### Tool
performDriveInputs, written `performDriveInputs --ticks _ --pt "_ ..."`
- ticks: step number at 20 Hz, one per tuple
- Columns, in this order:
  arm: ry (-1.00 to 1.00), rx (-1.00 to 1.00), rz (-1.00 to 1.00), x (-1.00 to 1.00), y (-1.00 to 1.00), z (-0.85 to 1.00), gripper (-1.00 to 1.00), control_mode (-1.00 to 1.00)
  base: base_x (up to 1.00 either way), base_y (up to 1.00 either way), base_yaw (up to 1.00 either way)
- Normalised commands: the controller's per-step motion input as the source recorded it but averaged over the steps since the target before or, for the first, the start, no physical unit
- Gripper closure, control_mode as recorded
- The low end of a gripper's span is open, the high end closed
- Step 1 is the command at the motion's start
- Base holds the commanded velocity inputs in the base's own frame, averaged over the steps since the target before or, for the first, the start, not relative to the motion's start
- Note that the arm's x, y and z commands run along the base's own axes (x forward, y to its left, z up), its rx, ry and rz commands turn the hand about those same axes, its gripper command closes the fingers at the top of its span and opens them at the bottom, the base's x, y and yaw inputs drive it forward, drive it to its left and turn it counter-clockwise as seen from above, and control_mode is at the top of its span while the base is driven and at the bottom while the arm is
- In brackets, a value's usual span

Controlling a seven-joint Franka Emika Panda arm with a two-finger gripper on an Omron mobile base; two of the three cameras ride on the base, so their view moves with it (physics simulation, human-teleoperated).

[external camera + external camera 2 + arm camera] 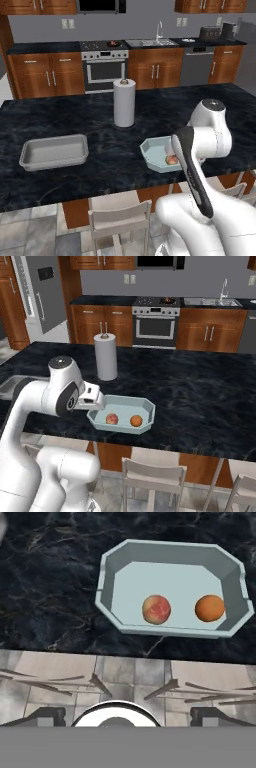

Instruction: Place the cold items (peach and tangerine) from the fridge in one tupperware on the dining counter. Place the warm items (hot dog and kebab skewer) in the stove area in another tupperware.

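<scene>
The hand (128,714) hangs with fingers apart, empty. The peach (156,609) and tangerine (210,608) lie side by side along the pale tupperware's (112,572) long axis, which runs parallel to the desk (50,602) edge.

White arm folded at the elbow, tool (128,718) wide open, empty, angled downward.

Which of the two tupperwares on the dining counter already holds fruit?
The pale blue octagonal tupperware, holding the peach and tangerine. The grey rectangular tupperware lies empty.
</scene>
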Motion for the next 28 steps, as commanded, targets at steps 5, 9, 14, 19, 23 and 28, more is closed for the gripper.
performDriveInputs --ticks 5,9,14,19,23,28 --pt "-0.07 0.0 0.0 -0.44 0.0 0.18 -1.0 -1.0 0.0 0.0 0.0" --pt "-0.11 0.0 0.0 -0.5 0.0 0.15 -1.0 -1.0 0.0 0.0 0.0" --pt "-0.11 0.0 0.0 -0.64 0.06 0.2 -1.0 -1.0 0.0 0.0 0.0" --pt "0.0 0.0 0.0 0.0 0.0 0.0 -1.0 1.0 -0.58 0.71 0.1" --pt "0.0 0.0 0.0 0.0 0.0 0.0 -1.0 1.0 -0.38 1.0 0.15" --pt "0.0 0.0 0.0 0.0 0.0 0.0 -1.0 1.0 -0.19 1.0 0.1"
